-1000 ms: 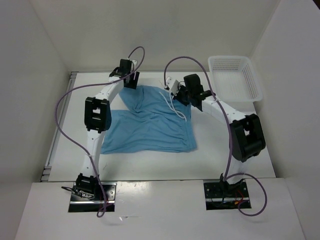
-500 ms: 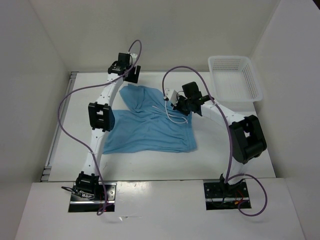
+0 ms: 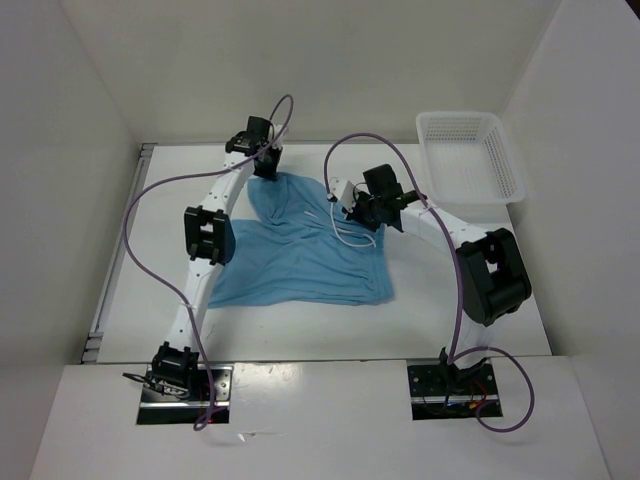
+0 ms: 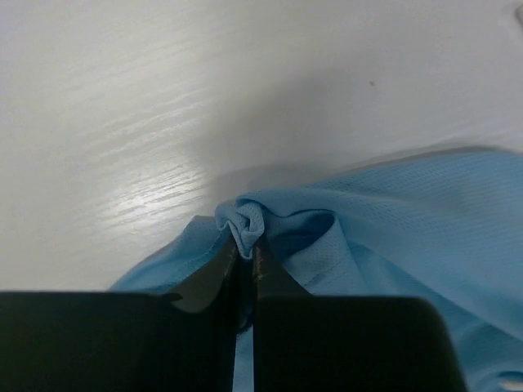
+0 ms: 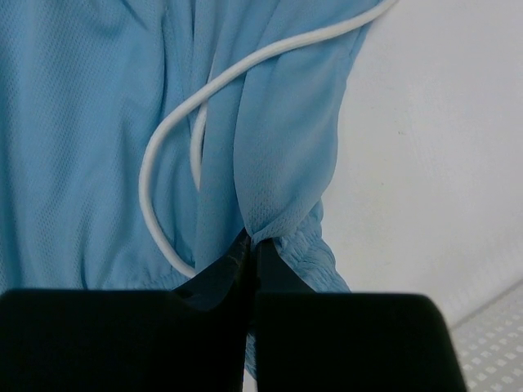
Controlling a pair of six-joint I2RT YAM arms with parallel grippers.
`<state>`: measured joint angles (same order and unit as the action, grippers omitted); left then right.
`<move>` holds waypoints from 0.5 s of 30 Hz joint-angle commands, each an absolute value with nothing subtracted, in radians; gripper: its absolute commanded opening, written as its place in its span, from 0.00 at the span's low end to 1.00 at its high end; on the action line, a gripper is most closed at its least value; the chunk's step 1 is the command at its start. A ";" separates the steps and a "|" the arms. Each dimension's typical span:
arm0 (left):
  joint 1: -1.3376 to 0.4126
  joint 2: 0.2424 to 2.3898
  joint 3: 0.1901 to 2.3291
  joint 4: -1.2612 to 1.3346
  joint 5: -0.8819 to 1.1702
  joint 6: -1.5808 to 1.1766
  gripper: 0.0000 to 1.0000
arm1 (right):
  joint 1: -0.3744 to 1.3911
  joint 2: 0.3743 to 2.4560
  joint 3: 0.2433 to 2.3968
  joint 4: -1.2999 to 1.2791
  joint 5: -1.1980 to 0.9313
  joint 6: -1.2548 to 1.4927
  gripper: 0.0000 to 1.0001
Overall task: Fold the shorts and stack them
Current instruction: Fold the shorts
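The light-blue shorts (image 3: 300, 255) lie partly spread on the white table (image 3: 450, 290), with their far part bunched up between the two arms. My left gripper (image 3: 266, 163) is at the far left corner of the cloth. The left wrist view shows it (image 4: 247, 245) shut on a small puckered fold of the shorts (image 4: 392, 220). My right gripper (image 3: 352, 208) is at the waistband side. Its jaws (image 5: 252, 245) are shut on a pinch of the shorts (image 5: 90, 122) beside the gathered waistband (image 5: 306, 253). The white drawstring (image 5: 163, 139) loops across the fabric.
A white lattice basket (image 3: 425, 150) stands at the back right corner of the table. Walls close in the table on the left, back and right. Purple cables (image 3: 135, 215) arch over both arms. A corner of the basket (image 5: 490, 343) shows in the right wrist view.
The left gripper has come down onto the far left corner of the shorts and closed on it. The right gripper drew the waistband slightly toward the front, then held still.
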<state>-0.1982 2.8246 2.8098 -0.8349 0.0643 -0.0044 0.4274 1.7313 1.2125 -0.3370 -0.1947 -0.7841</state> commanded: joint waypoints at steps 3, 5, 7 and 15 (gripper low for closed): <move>-0.209 2.843 2.850 -0.913 0.083 0.000 0.00 | 0.426 1.738 1.241 -0.295 -0.166 -0.799 0.00; -0.209 2.809 2.891 -0.913 0.074 0.000 0.00 | 0.426 1.738 1.241 -0.275 -0.153 -0.808 0.00; -0.198 2.774 2.991 -0.923 0.074 0.000 0.00 | 0.426 1.738 1.241 -0.264 -0.143 -0.808 0.00; -0.166 2.668 3.128 -1.299 0.169 0.000 0.01 | 0.446 1.695 1.221 -0.255 -0.144 -0.831 0.00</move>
<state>-0.1780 2.7358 3.0886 -1.0740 0.1047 -0.0029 0.4309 1.7313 1.2125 -0.2989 -0.1493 -0.8036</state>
